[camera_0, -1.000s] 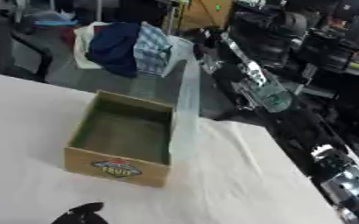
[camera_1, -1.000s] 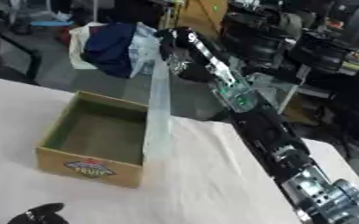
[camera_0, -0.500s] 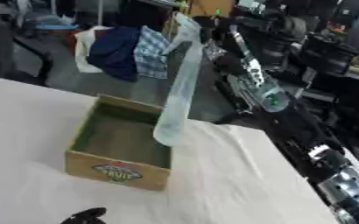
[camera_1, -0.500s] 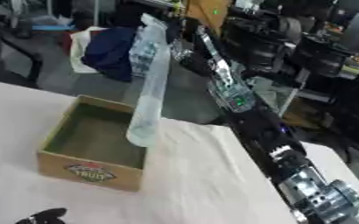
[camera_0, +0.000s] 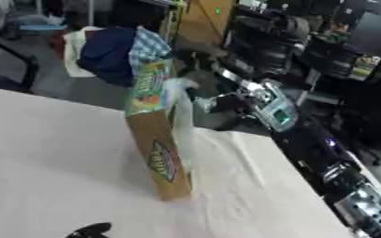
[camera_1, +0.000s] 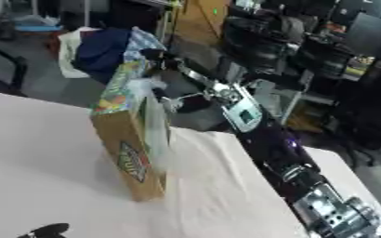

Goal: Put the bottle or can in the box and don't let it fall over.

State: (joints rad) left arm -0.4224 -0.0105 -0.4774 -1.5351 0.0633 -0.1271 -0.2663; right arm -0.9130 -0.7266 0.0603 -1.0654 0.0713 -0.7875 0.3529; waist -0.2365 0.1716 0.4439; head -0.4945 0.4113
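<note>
The cardboard box (camera_0: 157, 153) stands tipped up on one short end on the white table (camera_0: 55, 153), its printed fruit labels facing me and its opening turned to the right. A long clear bottle (camera_0: 181, 125), blurred, runs down along the box's right side, at or inside the opening. My right arm (camera_0: 267, 104) reaches in from the lower right, and my right hand (camera_1: 157, 56) is a dark blur at the bottle's upper end by the box's top, wide open. A dark bit of my left hand (camera_0: 92, 228) shows at the bottom edge.
The table's far edge runs just behind the box. Beyond it stand a chair draped with blue and white clothes (camera_0: 108, 53) and dark equipment racks (camera_0: 267, 32). White tabletop spreads to the left and front of the box.
The box has gone from lying flat, opening up, to standing on end. The bottle has swung down from above the box to lie against its right side. The camera has shifted too.
</note>
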